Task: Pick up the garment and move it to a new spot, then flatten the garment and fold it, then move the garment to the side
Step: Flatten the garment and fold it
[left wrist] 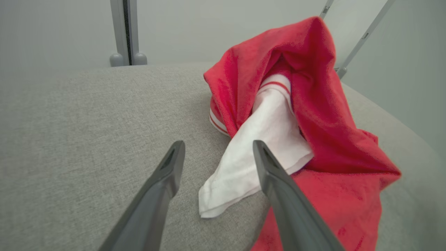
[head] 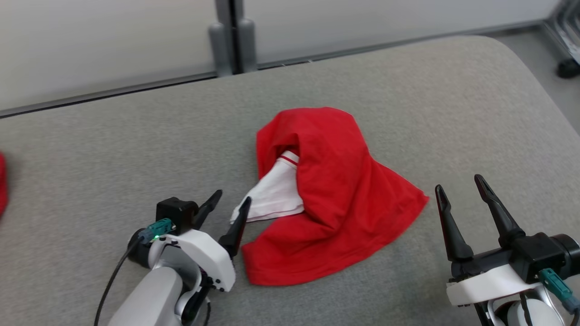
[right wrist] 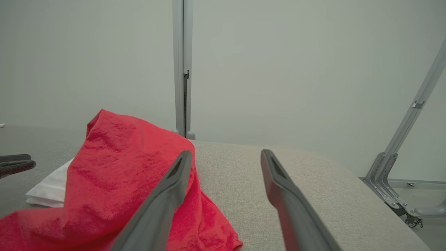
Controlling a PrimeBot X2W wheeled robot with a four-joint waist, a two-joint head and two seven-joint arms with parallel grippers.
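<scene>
We see the red garment (head: pixel 335 194) lying crumpled near the middle of the grey padded table (head: pixel 113 149), bunched up into a hood-like fold at its far end and spreading into a flatter flap toward us. A white part (head: pixel 276 194) of the garment, edged with a thin red stripe, pokes out from under that fold and reaches a corner toward our left side. Our left gripper (head: pixel 233 196) rests low over the table just beside that white corner, its two dark fingers spread wide with nothing between them but bare table and the edge of the white cloth. In the left wrist view one finger overlaps the white part, and we cannot tell whether it touches the cloth. Our right gripper (head: pixel 459 183) stands to the right of the garment's near corner, close but apart from it, fingers likewise wide apart and holding nothing. At the far left edge of the table we glimpse a sliver of another red thing (head: pixel 2 181), too cut off to name. Behind the table stand a grey post (head: pixel 231 40) and a pale wall, and a metal frame (head: pixel 566 45) sits on the floor at the far right.
</scene>
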